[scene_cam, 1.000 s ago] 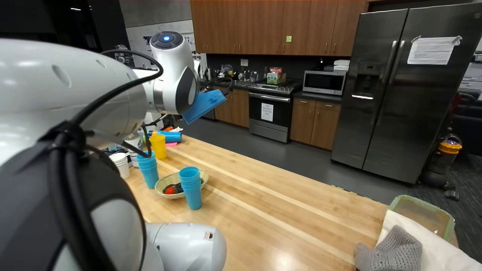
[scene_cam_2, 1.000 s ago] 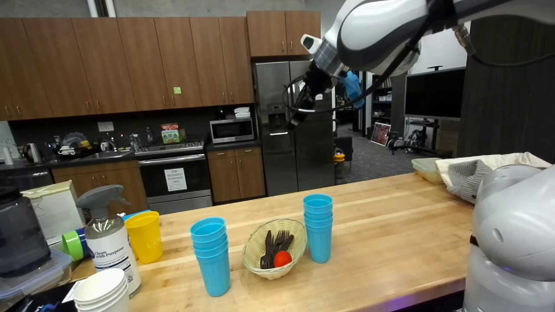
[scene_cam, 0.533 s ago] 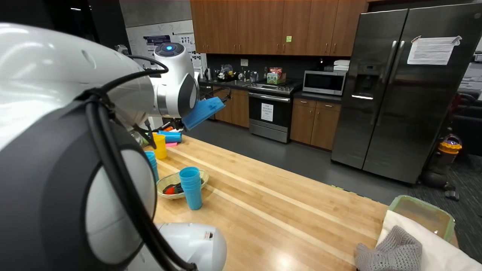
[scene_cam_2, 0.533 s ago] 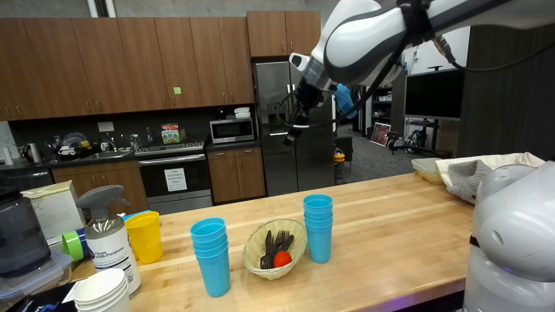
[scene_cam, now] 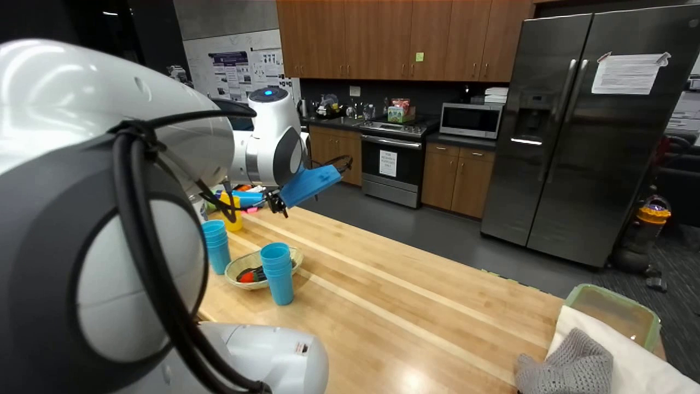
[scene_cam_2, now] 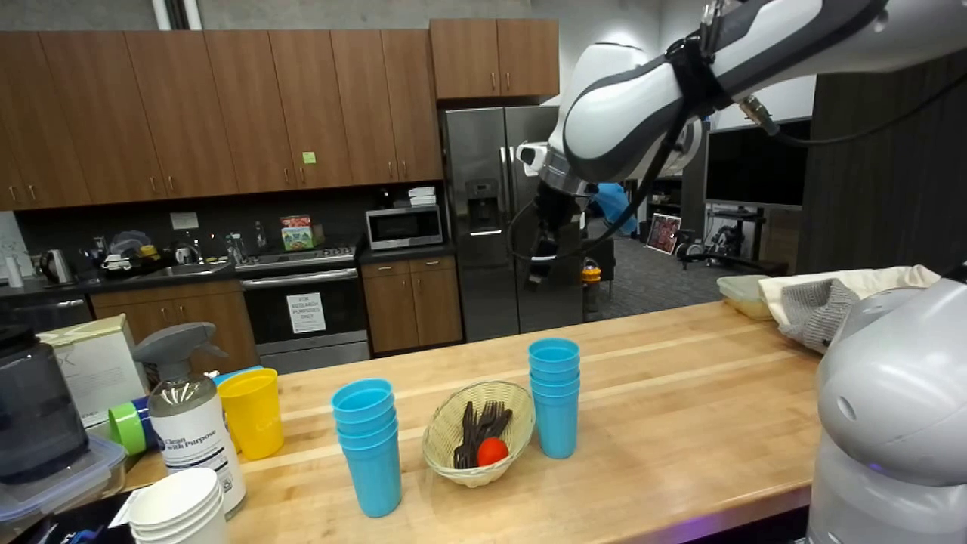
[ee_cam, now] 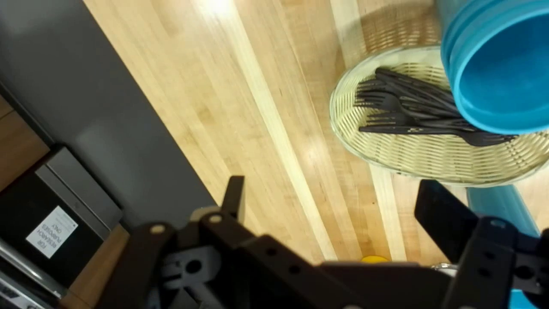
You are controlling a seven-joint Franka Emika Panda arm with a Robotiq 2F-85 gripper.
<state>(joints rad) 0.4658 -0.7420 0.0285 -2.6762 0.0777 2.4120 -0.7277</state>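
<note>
While jaws gape wide, gripping nothing, wrist view: gripper [ee_cam: 332,184] over table [ee_cam: 266,128], dark cutlery [ee_cam: 388,102] in basket [ee_cam: 411,155], off to one side | in an exterior view: basket between two blue cup stacks [scene_cam_2: 555,412], red ball [scene_cam_2: 492,451] inside | in an exterior view: blue flap [scene_cam: 310,185] beside gripper

Light glints off the smooth plastic of blue cups [scene_cam_2: 555,415] and the polished wood of a countertop [scene_cam_2: 680,400], in contrast to a rough woven basket [ee_cam: 411,159], matt plastic forks [ee_cam: 418,96] and a coarsely knitted cloth [scene_cam: 571,364]; a robot arm [scene_cam: 126,93] shows a smooth, glossy finish, a refrigerator [scene_cam: 612,175] sleek metal.
</note>
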